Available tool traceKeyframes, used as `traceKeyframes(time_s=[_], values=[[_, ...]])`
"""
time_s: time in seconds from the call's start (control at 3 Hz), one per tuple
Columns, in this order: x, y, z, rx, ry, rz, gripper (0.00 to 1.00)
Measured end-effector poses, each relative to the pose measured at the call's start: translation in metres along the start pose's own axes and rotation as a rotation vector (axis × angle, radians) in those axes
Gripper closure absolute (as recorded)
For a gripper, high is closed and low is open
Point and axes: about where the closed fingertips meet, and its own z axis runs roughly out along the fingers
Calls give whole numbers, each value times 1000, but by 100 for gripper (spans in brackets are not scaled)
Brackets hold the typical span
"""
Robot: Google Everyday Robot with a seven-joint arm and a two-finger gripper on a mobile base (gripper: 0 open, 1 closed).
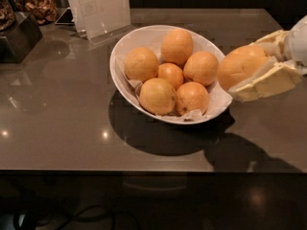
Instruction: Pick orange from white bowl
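We see a dark glossy table [57,119] with ceiling-light glints and the bowl's shadow on it. The room behind is dim. A clear sign holder [100,6] stands at the back and a dark box [17,37] at far left.

The white bowl [139,37], lined with paper [216,97], holds six smaller oranges [157,96]. The gripper [249,63] comes in from the right edge, its pale fingers [268,80] clamped above and below the orange [237,68]. The fruit hangs just outside the bowl's right rim, over the table. It looks slightly oval, long axis lower-left to upper-right. We cannot tell where its stem end points.
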Motion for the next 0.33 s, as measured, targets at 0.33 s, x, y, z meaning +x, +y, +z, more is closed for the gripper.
traceKeyframes(time_s=[0.33], values=[[2,1,-4,6,-5,9,100]])
